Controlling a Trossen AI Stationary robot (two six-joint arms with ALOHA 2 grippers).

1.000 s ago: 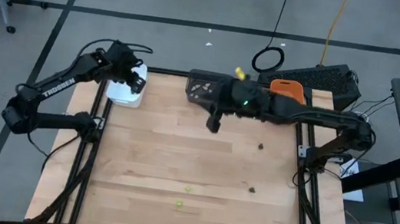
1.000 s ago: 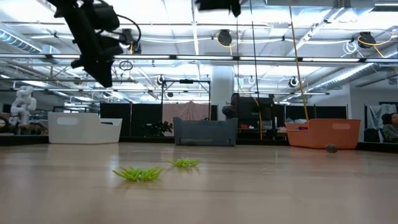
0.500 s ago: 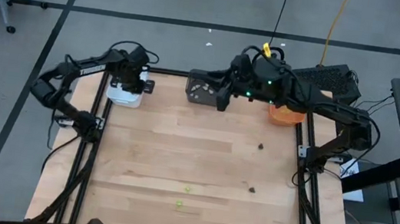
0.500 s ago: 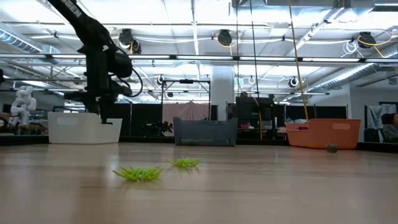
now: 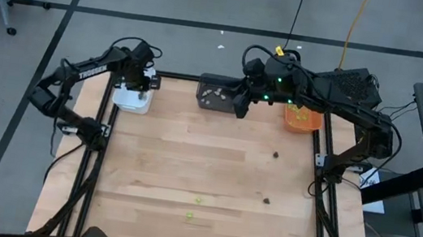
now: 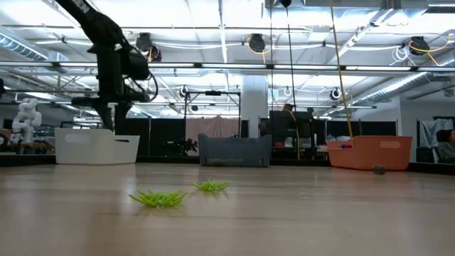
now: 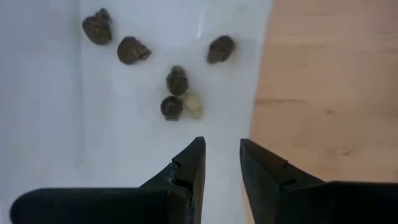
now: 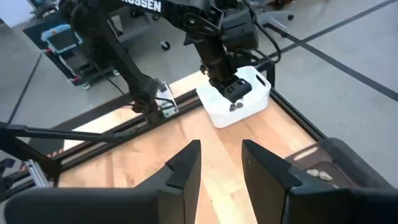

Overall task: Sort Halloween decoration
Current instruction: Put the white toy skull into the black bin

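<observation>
Pale wood-grain table [image 5: 205, 167] (smooth white tray [image 7: 50, 93])

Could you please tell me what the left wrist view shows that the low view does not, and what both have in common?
Only the left wrist view shows the dark pieces and one pale piece lying inside the white tray. Only the low view shows the lime green pieces on the table, plus the grey tray and orange tray. Both show the white tray and the left hand, empty, above it.

I see two black jointed arms; the left arm [image 5: 86, 76] carries white "TROSSEN" lettering, the right arm [image 5: 335, 110] shows a green light and looping black cables near its wrist
</observation>
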